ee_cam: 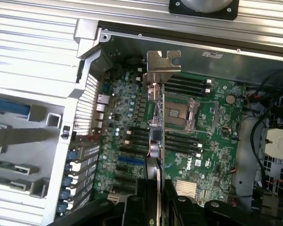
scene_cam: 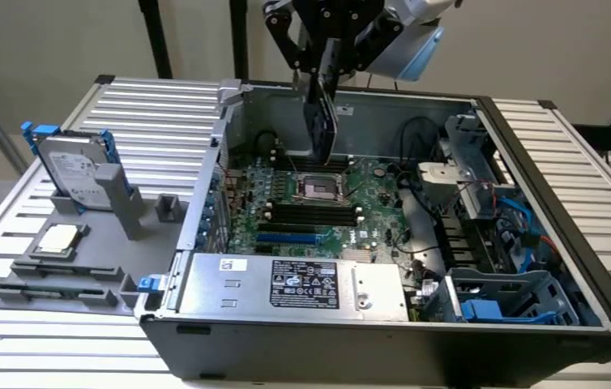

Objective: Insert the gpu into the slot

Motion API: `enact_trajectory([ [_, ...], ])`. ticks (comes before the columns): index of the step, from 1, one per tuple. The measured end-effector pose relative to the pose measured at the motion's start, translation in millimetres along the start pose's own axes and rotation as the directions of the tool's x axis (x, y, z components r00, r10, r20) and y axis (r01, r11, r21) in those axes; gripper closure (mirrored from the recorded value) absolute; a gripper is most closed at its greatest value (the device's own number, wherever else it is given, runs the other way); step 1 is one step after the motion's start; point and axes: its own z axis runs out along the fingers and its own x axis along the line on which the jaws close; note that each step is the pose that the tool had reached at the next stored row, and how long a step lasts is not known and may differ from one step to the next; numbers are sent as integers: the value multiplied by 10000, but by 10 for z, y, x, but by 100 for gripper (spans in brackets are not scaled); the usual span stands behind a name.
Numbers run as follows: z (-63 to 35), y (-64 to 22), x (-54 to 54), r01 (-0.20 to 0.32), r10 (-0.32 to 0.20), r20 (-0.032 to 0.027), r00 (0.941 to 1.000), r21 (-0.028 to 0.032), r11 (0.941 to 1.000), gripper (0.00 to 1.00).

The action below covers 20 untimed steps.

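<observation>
Tool (scene_cam: 325, 66) clenched on gpu (scene_cam: 321, 121). Card hangs edge-on above green motherboard (scene_cam: 369, 203) inside open computer case (scene_cam: 392, 356). Blue slot (scene_cam: 287, 240) below, apart from card.

Case (scene_cam: 392, 356) on desk (scene_cam: 592, 170). Inside: motherboard (scene_cam: 376, 203); slot (scene_cam: 287, 239) on it, just behind power supply (scene_cam: 295, 284). Gpu (scene_cam: 320, 121) upright above motherboard, clamped in tool (scene_cam: 325, 71). Hard drive (scene_cam: 73, 174) at the exterior view's left.

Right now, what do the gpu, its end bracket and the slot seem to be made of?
The gpu: dark, smooth shroud, probably plastic, though edge-on it is hard to confirm. Its bracket: bare sheet metal, silvery, stamped and bent. The slot: bright-blue moulded plastic, evenly coloured and dull-looking.
</observation>
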Motion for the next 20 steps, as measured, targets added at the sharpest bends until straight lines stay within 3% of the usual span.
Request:
enact_trajectory([
  [5,2,0,0,905,-905,-70,9959,40,9959,74],
  [10,5,0,0,1804,-1803,-145,9835,74,9836,74],
  [15,11,-1,-1,2683,-2681,-218,9632,103,9633,74],
  [20,25,-2,-1,3547,-3542,-261,9348,143,9349,74],
])
